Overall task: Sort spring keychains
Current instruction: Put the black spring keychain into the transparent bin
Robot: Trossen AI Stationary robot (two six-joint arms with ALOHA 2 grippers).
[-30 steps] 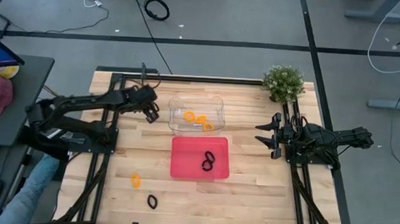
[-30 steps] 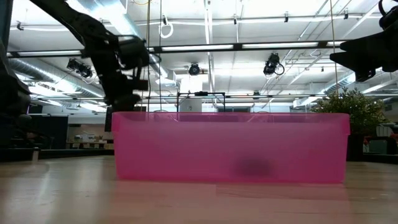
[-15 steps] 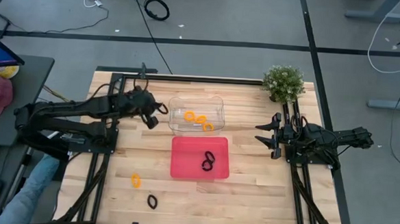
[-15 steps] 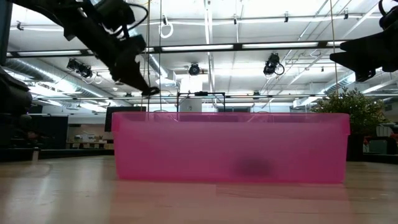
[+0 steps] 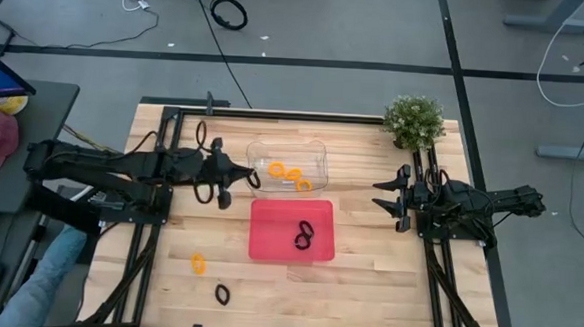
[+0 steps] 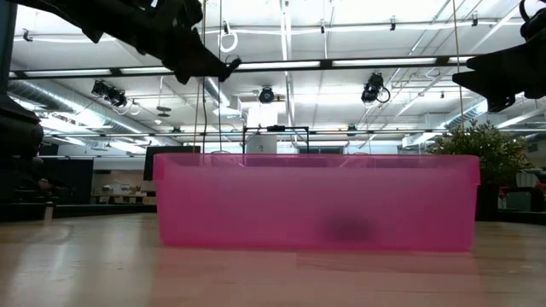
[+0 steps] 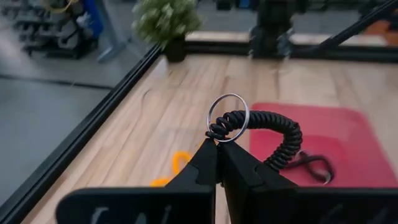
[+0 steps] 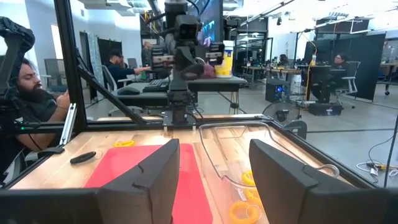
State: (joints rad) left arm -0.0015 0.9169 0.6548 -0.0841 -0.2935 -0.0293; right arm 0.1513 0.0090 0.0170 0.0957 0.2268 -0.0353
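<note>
My left gripper (image 5: 231, 185) hangs above the table between the clear bin (image 5: 318, 150) and the red tray (image 5: 268, 244), shut on a black spring keychain (image 7: 273, 121) with a metal ring. The tray holds two black keychains (image 5: 303, 234), and the bin holds several orange ones (image 5: 290, 172). One orange keychain (image 5: 199, 264) and one black keychain (image 5: 222, 294) lie flat on the table near its near-left corner. My right gripper (image 5: 378, 196) waits open at the table's right side, touching nothing. My left gripper pinches the black keychain between its two shut fingertips (image 7: 208, 155), at the coil's end beside the metal ring (image 7: 217, 132). The fingers point roughly level toward the table's right. The keychain is lifted clear; its coil arcs out ahead of the fingers and curls back down.
A potted plant (image 5: 412, 120) stands at the far right corner. The arms' frames run along both table sides. Bare wood lies near the tray's near side and between tray and right arm. People sit at desks beyond the table in the right wrist view.
My left gripper has swung from beside the clear bin's left wall toward the near edge and the red tray. It has risen and tipped from pointing down to nearly level as the arm stretched out.
</note>
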